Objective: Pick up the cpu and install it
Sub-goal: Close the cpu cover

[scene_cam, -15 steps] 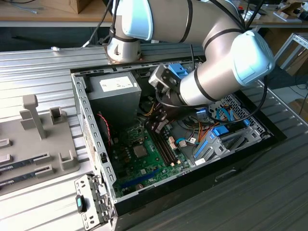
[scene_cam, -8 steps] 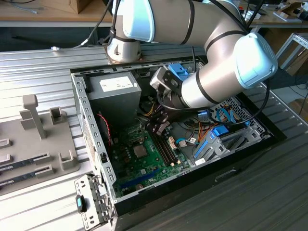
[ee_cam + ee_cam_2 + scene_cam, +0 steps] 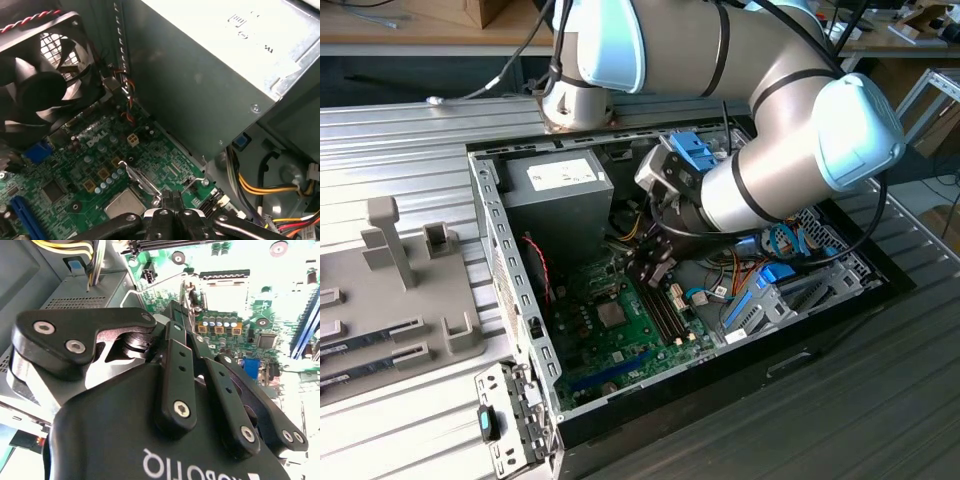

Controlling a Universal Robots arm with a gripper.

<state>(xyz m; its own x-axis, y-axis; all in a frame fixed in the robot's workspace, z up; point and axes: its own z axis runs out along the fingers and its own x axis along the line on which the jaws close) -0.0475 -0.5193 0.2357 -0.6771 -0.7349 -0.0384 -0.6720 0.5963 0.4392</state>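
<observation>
The cpu [image 3: 123, 202], a flat silvery square, lies in its socket on the green motherboard [image 3: 620, 345] inside the open computer case. It also shows in the exterior view [image 3: 611, 315] and, washed out by light, in the second wrist view [image 3: 224, 290]. My gripper [image 3: 648, 272] reaches down into the case just beside the socket. Its two black fingertips [image 3: 171, 196] are pressed together with nothing seen between them, close to the thin wire lever [image 3: 142, 179] at the socket's edge. In the second wrist view the gripper [image 3: 184, 300] points at the board next to the socket.
The grey power supply box [image 3: 555, 195] stands at the case's back, a black fan [image 3: 35, 85] on the side wall. Yellow and black cable bundles [image 3: 260, 185] hang near the gripper. A smaller dark chip [image 3: 52, 190] and blue slots [image 3: 22, 215] sit on the board. A grey parts tray [image 3: 390, 290] lies outside.
</observation>
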